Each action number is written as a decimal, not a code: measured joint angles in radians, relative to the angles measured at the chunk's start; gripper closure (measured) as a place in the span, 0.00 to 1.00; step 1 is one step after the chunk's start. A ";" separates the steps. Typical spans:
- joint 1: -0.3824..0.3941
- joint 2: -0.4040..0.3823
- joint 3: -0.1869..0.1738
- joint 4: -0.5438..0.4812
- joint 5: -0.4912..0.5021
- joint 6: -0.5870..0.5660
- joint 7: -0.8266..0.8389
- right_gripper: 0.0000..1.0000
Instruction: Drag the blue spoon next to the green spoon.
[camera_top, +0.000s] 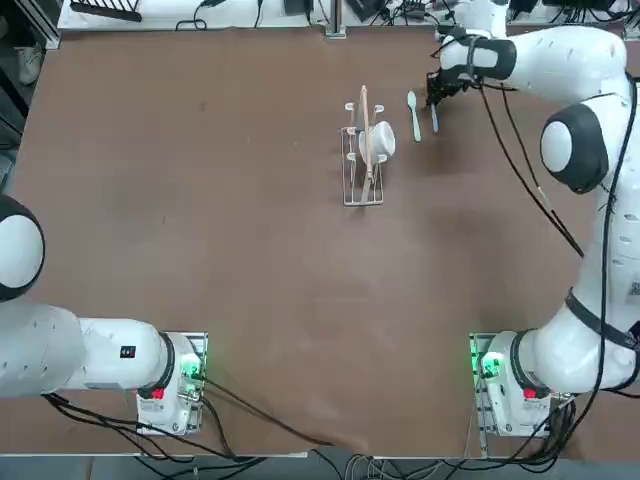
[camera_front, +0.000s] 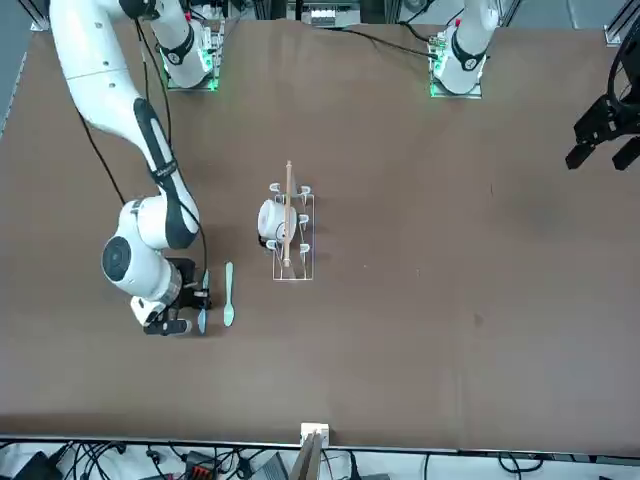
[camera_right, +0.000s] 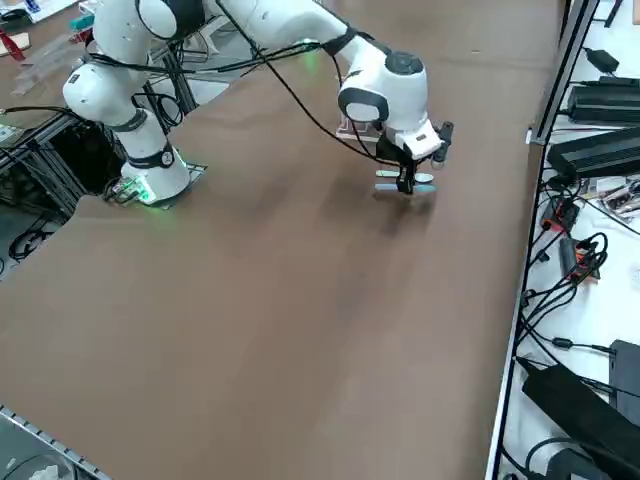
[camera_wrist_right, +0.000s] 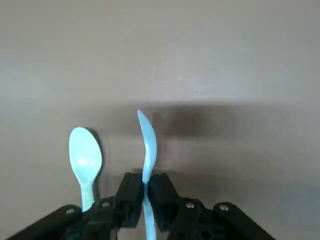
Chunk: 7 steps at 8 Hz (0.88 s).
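Observation:
The blue spoon is pinched on edge between my right gripper's fingers, its bowl turned sideways and its tip reaching out past them. Close beside it, the green spoon lies flat on the brown table, roughly parallel with a narrow gap between them. From overhead, the green spoon lies at the far right of the table with the blue spoon just to its right, under the gripper. The front view shows the same pair: green spoon, blue spoon, gripper low over the table.
A wire rack holding a white cup and a wooden stick stands just left of the spoons in the top view. The table's far edge runs close behind the gripper. Cables and gear lie past the right edge.

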 joint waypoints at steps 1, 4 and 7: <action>0.000 0.001 0.002 -0.007 0.004 0.004 0.000 0.86; -0.005 0.001 0.002 -0.011 0.007 0.004 0.000 0.70; -0.011 -0.001 0.002 -0.010 0.007 0.006 -0.001 0.44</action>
